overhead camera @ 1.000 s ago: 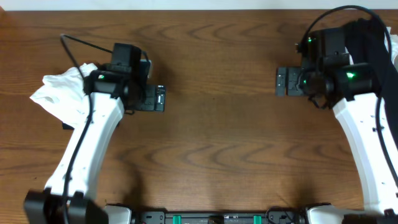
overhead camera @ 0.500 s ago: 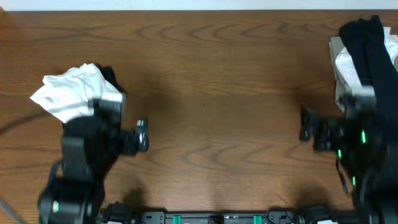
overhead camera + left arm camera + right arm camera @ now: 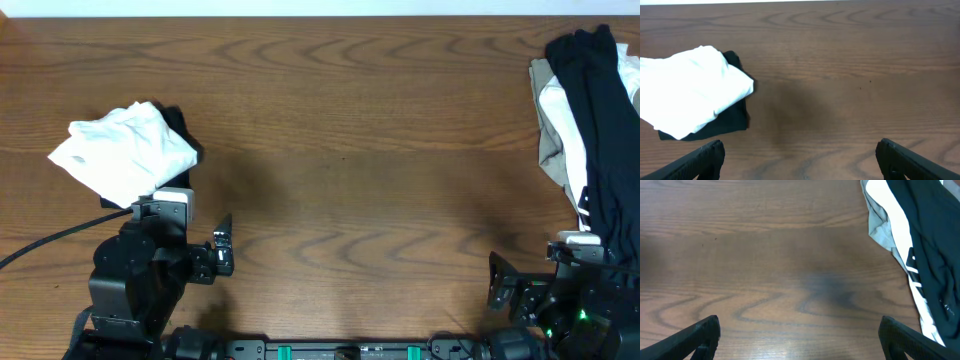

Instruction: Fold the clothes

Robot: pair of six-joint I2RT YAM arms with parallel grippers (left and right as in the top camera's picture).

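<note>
The clothes [image 3: 590, 120] lie in two heaps at opposite sides of the wooden worktop [image 3: 350, 140]. In the upper left of the overhead frame, a crumpled white garment [image 3: 125, 150] rests on a black garment [image 3: 182, 128] whose edge shows along its right side. At the upper right edge, a long dark garment [image 3: 605, 110] is draped over a white piece [image 3: 565, 125] and a beige piece [image 3: 545, 140].

Both arms sit low in the frame, near the bottom edge. The left fingers [image 3: 224, 230] are spread wide and hold nothing. They are just below the white bundle and apart from it. In the left wrist view their tips [image 3: 700, 160] frame bare wood, with the white garment [image 3: 690, 95] at the left. The right fingers [image 3: 497, 272] are also wide apart and empty, at the lower right, below the dark pile. In the right wrist view both tips show at the bottom, and the pile [image 3: 925, 245] fills the upper right corner.
</note>
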